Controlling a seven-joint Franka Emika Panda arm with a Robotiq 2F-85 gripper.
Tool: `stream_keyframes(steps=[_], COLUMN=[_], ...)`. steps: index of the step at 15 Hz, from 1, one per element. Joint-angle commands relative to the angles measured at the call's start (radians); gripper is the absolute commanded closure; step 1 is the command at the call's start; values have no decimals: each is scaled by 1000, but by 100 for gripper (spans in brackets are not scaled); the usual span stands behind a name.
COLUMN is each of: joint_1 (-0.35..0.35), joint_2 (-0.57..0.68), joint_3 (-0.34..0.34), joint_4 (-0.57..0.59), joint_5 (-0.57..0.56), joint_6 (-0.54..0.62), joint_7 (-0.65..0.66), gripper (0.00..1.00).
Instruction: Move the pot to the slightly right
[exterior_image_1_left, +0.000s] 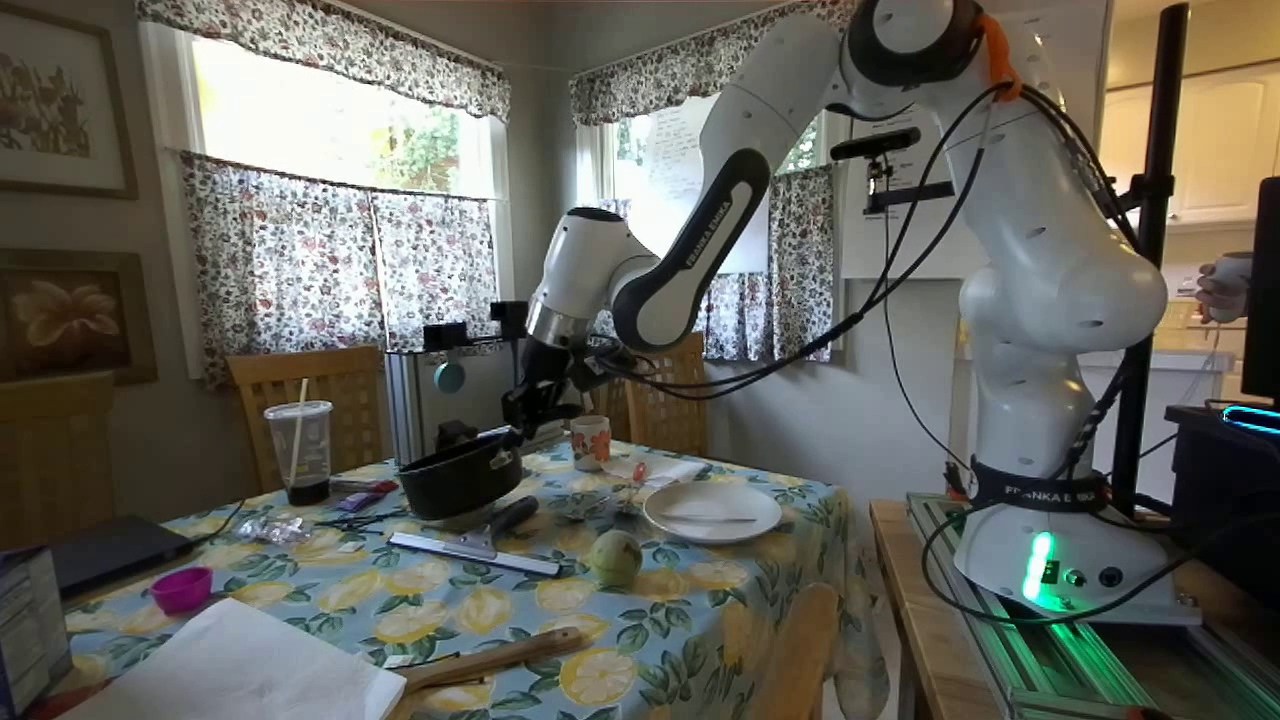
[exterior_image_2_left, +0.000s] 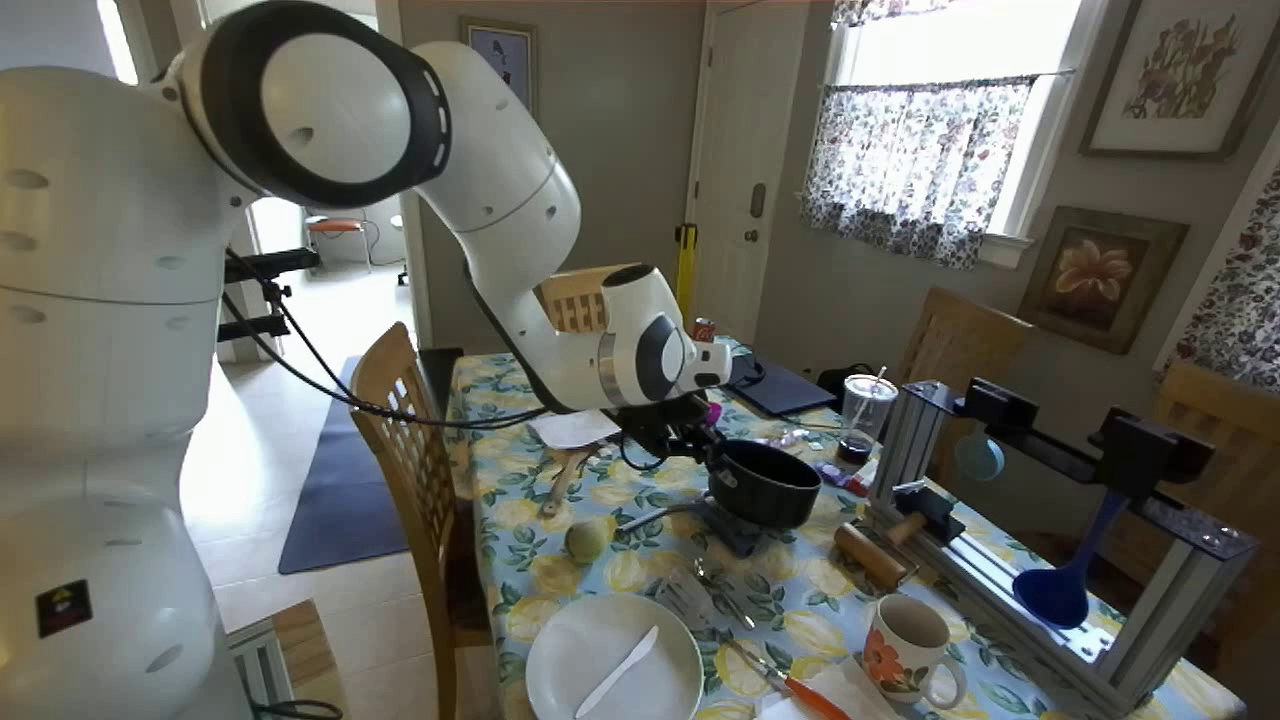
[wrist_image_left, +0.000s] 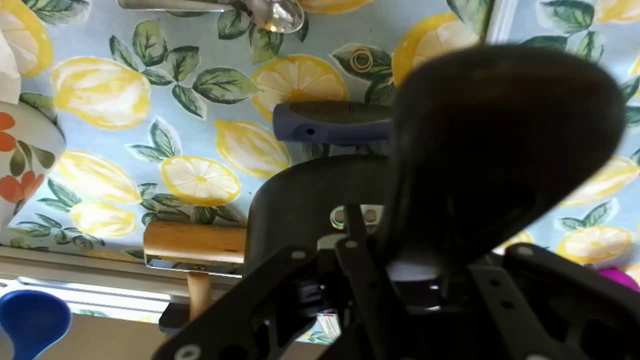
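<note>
The matte black pot (exterior_image_1_left: 458, 487) is near the middle of the table in an exterior view; it also shows in an exterior view (exterior_image_2_left: 768, 497). It looks tilted and a little above the cloth. In the wrist view, its dark side (wrist_image_left: 300, 197) with metal rivets lies behind the fingers. Its thick black handle (wrist_image_left: 505, 145) rises toward the camera, blurred. My gripper (exterior_image_1_left: 514, 428) is at the handle end of the pot; in the wrist view, the fingers (wrist_image_left: 405, 265) stand on both sides of the handle and look closed on it. The handle hides part of the fingertips.
A squeegee (exterior_image_1_left: 478, 553) lies just below the pot, its handle partly under it. A green ball-like object (exterior_image_2_left: 587, 541), a white plate (exterior_image_2_left: 555, 650) and a flowered mug (exterior_image_2_left: 903, 650) stand nearby. A metal frame with hanging utensils (exterior_image_2_left: 1180, 600) and a plastic cup (exterior_image_2_left: 866, 415) border the pot.
</note>
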Motion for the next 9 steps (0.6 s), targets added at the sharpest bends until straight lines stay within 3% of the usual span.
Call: stream_keyframes(steps=[1,9], joint_1=[-35,-38], joint_2=[52,80], joint_3=[46,38], joint_4=[86,140], joint_5=[50,35], joint_6=[-20,-76], joint_7=[-105,-124], gripper=[93,93])
